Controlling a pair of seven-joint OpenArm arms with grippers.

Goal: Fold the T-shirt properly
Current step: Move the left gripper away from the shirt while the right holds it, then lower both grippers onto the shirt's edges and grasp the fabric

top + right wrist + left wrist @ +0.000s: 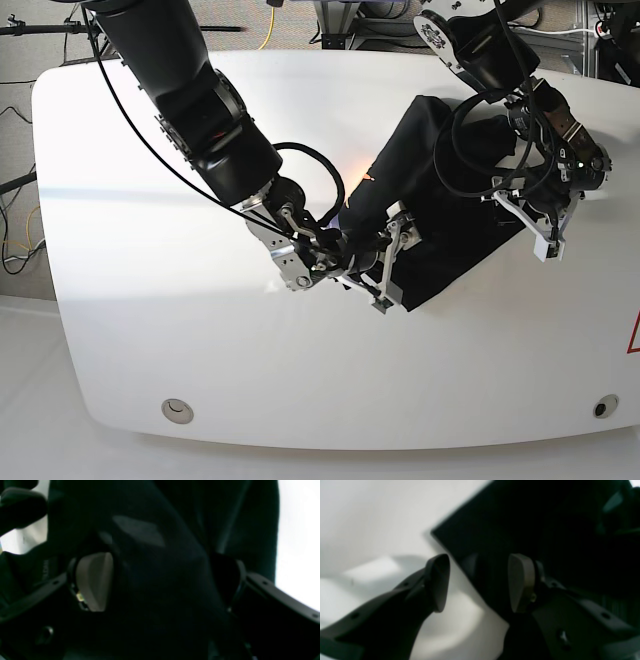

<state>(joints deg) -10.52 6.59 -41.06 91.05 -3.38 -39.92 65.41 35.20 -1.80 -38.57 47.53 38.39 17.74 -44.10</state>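
Table [150, 300]: white, rounded; most of its surface is left bare.

T-shirt [455, 215]: black, lying at about 2 o'clock from the table's centre. It is seen gathered into a compact, roughly oblong bundle with straight edges along its lower side and one clean corner visible in the left wrist view [545, 530]. A small orange mark is seen at its 9 o'clock edge. Folding is judged to be well advanced; a last tidying or squaring of the bundle may remain, though layers cannot be counted.

Right gripper [385, 262]: set at the bundle's 7 o'clock corner, jaws spread wide. In its wrist view [162, 580] dark cloth fills the gap between the pads; whether the cloth is pinched cannot be told.

Left gripper [528, 222]: placed at the bundle's 3 o'clock edge, jaws spread, straddling the cloth's edge [480, 582]; nothing is seen clamped.
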